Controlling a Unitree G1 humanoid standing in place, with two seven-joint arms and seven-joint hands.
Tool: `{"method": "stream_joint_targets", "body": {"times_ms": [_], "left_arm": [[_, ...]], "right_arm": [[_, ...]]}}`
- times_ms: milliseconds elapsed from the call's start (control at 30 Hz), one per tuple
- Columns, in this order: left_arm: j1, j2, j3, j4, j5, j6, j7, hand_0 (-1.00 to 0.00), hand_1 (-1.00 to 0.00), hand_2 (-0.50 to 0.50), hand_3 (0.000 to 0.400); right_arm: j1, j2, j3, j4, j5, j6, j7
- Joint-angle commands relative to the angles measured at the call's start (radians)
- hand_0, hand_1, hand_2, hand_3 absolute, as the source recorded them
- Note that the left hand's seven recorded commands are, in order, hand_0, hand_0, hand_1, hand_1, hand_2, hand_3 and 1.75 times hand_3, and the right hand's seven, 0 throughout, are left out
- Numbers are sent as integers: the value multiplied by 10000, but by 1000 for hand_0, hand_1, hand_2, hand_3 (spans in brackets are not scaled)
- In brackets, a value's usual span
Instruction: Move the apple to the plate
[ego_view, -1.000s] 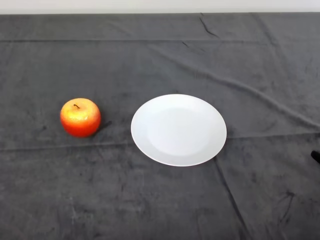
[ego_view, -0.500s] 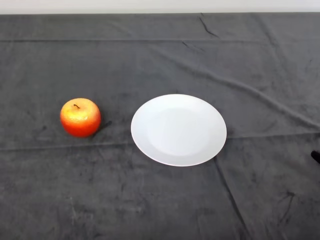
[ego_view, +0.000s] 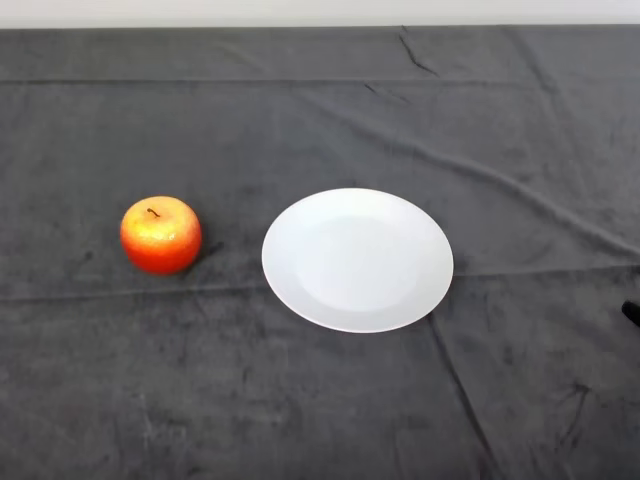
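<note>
The apple (ego_view: 160, 235) sat upright at centre left, apart from the white plate (ego_view: 357, 259) to its right; no hand appeared.

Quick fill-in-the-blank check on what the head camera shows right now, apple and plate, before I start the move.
1. The apple rests on the dark ____, not on the plate.
2. Seen from the head view, the apple lies to the ____ of the plate.
3. The plate's colour is ____.
4. The apple's stem points ____.

Missing words: cloth; left; white; up
</note>
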Motion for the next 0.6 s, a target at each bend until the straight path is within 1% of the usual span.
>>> {"method": "stream_joint_targets", "body": {"times_ms": [33,333,600], "left_arm": [[-115,34,-252,-280,-78,157,-102,0,0,0,0],[-465,52,-571,-370,101,97,-358,0,0,0,0],[-847,38,-1006,-468,415,-254,-641,0,0,0,0]], "right_arm": [[486,360,-161,431,-37,529,-54],[488,360,-162,427,-38,531,-54],[490,360,-162,421,-39,533,-55]]}}
